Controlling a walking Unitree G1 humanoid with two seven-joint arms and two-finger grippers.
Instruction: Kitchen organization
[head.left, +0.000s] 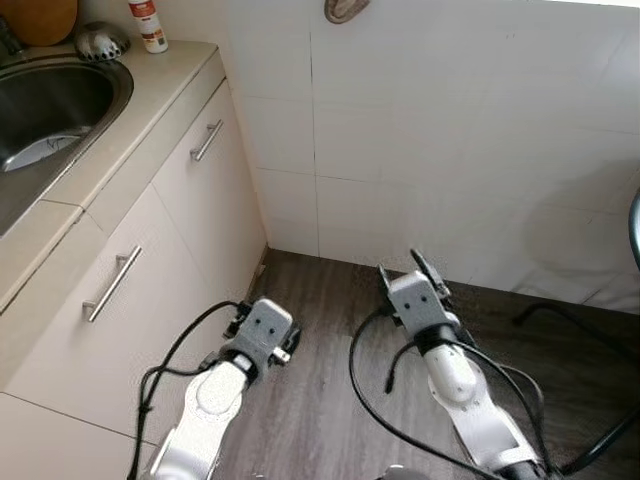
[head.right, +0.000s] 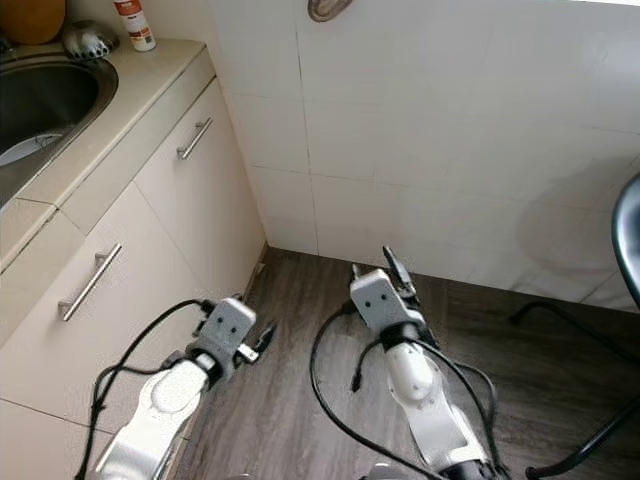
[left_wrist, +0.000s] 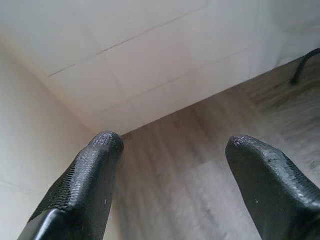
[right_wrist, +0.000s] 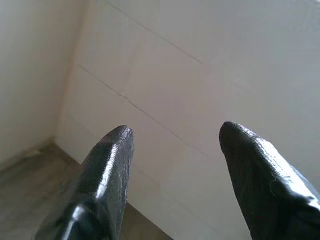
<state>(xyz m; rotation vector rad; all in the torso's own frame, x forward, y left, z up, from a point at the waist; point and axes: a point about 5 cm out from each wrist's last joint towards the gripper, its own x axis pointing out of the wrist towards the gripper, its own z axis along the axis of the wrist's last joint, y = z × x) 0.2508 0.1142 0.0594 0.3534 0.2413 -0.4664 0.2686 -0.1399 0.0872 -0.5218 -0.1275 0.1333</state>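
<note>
Steel sink (head.left: 95, 110) set in beige counter (head.left: 160, 85), far left; white bottle (head.left: 148, 24) with red label, writing too small to read, at the counter's back; cream cabinets (head.left: 170, 250) with bar handles (head.left: 111, 283) below; left gripper (left_wrist: 170, 165) low beside cabinets, fingers parted, empty; right gripper (right_wrist: 175, 150) facing white tiled wall (head.left: 450, 130), fingers parted, empty; grey wood floor (head.left: 320, 400); black chair base (head.left: 580, 330) far right.

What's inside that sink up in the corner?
In the steel sink lies something pale and flat, maybe a plate; too little shows to be sure. The rest of the basin runs out of view.
</note>
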